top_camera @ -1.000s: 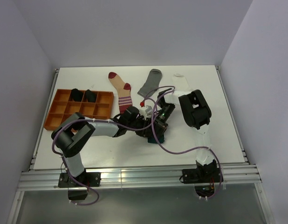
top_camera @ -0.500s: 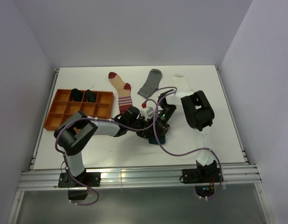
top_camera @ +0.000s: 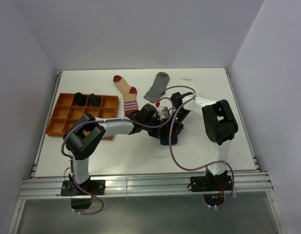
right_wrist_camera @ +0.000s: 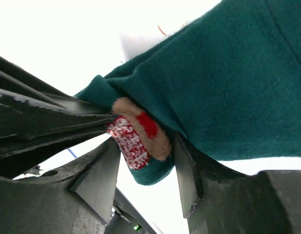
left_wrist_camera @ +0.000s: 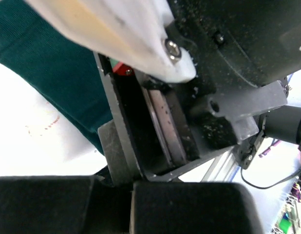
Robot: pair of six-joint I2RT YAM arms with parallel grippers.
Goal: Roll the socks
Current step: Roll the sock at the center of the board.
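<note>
Teal fabric fills the gap in the right gripper (right_wrist_camera: 143, 181): its jaws stand apart, one dark finger (right_wrist_camera: 99, 178) on each side of the folded end of the teal sock (right_wrist_camera: 228, 78). The red-and-white Christmas figure (right_wrist_camera: 136, 134) peeks out of that fold. From the left wrist, the left gripper (left_wrist_camera: 131, 204) shows its two black pads pressed together, so it's closed. Whether any sock is pinched between them cannot be told, since the right gripper's body blocks that view.

From above, both grippers crowd nose to nose at the middle of the table (top_camera: 92, 156), and the teal sock shows as a dark patch just at their 6 o'clock. Further out, the beige red-striped sock (top_camera: 126, 93) lies flat at 11 o'clock, the grey sock (top_camera: 158, 87) at 12 and the white sock (top_camera: 189, 85) at 1, pale against the tabletop. Way over at 9 o'clock sits the orange tray (top_camera: 60, 122), with two black socks (top_camera: 79, 99) side by side in neighbouring compartments of its far row.
</note>
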